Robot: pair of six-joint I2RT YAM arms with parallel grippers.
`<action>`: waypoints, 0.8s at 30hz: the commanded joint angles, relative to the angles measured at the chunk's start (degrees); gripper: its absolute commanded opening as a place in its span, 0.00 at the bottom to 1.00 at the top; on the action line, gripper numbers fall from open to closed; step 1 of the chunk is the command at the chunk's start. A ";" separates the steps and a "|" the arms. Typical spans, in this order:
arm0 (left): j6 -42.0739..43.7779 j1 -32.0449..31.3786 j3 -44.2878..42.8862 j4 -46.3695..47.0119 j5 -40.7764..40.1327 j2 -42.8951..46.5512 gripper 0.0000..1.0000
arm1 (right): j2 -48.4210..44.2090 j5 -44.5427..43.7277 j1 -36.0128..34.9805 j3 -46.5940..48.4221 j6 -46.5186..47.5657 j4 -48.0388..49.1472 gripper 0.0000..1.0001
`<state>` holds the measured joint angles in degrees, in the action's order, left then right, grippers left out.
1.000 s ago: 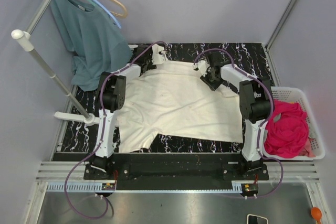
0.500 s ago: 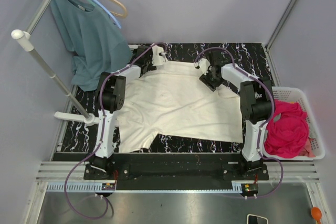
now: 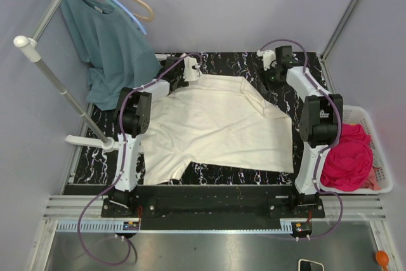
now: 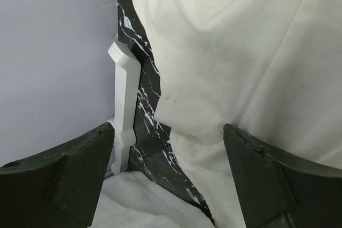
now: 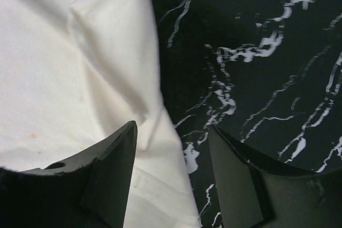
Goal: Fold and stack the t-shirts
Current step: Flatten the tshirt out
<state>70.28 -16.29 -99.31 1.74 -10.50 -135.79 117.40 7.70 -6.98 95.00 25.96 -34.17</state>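
Note:
A large cream t-shirt [image 3: 216, 125] lies mostly spread flat on the black marble table [image 3: 228, 63]. Above its far left corner my left gripper [image 3: 190, 71] is open. In the left wrist view its jaws [image 4: 168, 132] stand wide over the shirt's edge [image 4: 240, 52], holding nothing. At the table's far right my right gripper [image 3: 274, 71] is open too. In the right wrist view it [image 5: 173, 126] hovers over the shirt's border [image 5: 69, 68] and bare marble. A magenta-pink t-shirt [image 3: 346, 157] is bunched in the basket.
The white basket [image 3: 380, 188] sits off the table's right edge. A teal shirt [image 3: 111, 42] hangs from a rack [image 3: 51, 74] at the back left. A white bracket [image 4: 125, 94] runs along the back wall by the left gripper.
My right gripper opened, let go of the cream shirt's far right part and swung back to the right. That part now lies folded over. The left gripper hardly moved.

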 commanded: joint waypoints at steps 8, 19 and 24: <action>0.91 -0.23 2.36 -3.32 -0.92 0.61 0.89 | 4.58 12.67 4.08 5.81 -4.51 -2.91 0.63; 1.00 -0.23 2.98 -3.32 -1.01 0.70 0.89 | 5.99 16.11 4.26 5.90 -5.39 -3.71 0.59; 1.26 -0.23 3.07 -2.97 -1.10 0.43 0.89 | 6.43 16.82 4.26 6.33 -6.00 -3.88 0.59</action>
<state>72.01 -16.56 -98.10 2.90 -11.46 -135.46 123.35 22.26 -2.61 98.78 20.93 -37.43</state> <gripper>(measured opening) 0.896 0.589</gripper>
